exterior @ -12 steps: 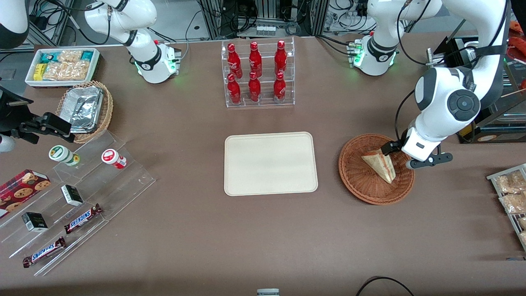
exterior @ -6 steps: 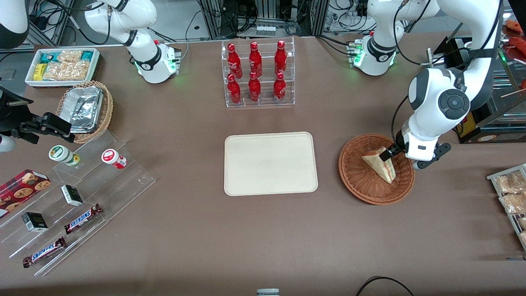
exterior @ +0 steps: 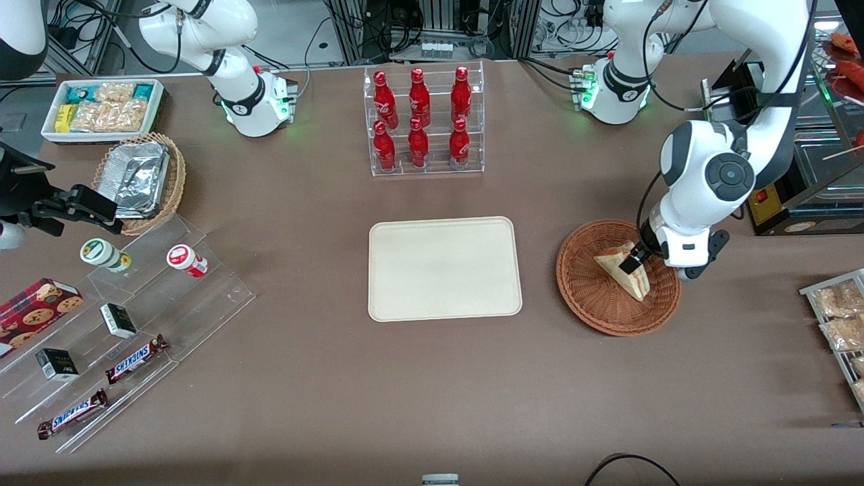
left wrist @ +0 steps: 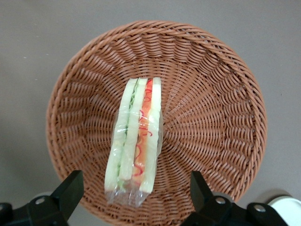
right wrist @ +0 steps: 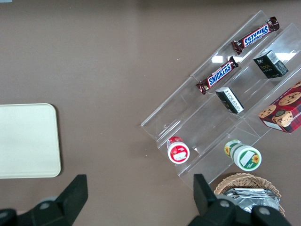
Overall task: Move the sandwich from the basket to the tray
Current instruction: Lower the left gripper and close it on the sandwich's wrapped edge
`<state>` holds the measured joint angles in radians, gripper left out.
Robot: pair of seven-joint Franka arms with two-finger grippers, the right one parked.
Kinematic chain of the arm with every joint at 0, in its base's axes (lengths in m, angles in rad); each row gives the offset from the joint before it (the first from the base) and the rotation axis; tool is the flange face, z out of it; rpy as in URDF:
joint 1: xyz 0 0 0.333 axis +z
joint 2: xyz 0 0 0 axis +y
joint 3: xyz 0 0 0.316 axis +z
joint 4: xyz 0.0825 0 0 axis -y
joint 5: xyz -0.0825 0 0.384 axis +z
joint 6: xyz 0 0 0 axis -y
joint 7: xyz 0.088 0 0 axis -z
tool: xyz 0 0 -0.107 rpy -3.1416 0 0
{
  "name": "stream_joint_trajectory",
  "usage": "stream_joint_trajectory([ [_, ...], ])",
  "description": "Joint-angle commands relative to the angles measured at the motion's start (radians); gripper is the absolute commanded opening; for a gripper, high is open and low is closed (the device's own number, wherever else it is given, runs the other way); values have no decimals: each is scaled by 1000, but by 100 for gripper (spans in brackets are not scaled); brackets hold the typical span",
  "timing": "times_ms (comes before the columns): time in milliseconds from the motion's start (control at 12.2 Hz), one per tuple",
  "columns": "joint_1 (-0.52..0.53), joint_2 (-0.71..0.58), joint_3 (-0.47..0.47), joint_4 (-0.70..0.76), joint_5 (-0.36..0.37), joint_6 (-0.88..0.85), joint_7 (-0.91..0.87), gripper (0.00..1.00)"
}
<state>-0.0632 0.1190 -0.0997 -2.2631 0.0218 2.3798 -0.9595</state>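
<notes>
The sandwich, a clear-wrapped pale wedge with orange-red and green filling, lies in the round reddish-brown wicker basket toward the working arm's end of the table. It also shows in the left wrist view, inside the basket. My left gripper hangs open well above the sandwich, its two fingers not yet down around it. The cream-beige tray lies flat and bare at the table's middle, beside the basket.
A clear rack of red bottles stands farther from the front camera than the tray. A tan wicker basket with foil trays, a white snack bin and a clear stepped stand with candy bars lie toward the parked arm's end.
My left gripper has come lower over the sandwich. The sandwich has not moved.
</notes>
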Motion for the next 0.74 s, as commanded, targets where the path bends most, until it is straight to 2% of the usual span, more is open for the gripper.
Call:
stream_joint_trajectory([
  [0, -4, -6, -1, -82, 3, 120, -25, 100],
  [246, -4, 22, -1, -128, 4, 229, -19, 100],
  [492, -4, 34, -3, -128, 4, 237, -19, 100],
  [574, -4, 36, -3, -127, 4, 236, -19, 92],
  [656, -3, 36, -3, -127, 4, 234, -21, 73],
])
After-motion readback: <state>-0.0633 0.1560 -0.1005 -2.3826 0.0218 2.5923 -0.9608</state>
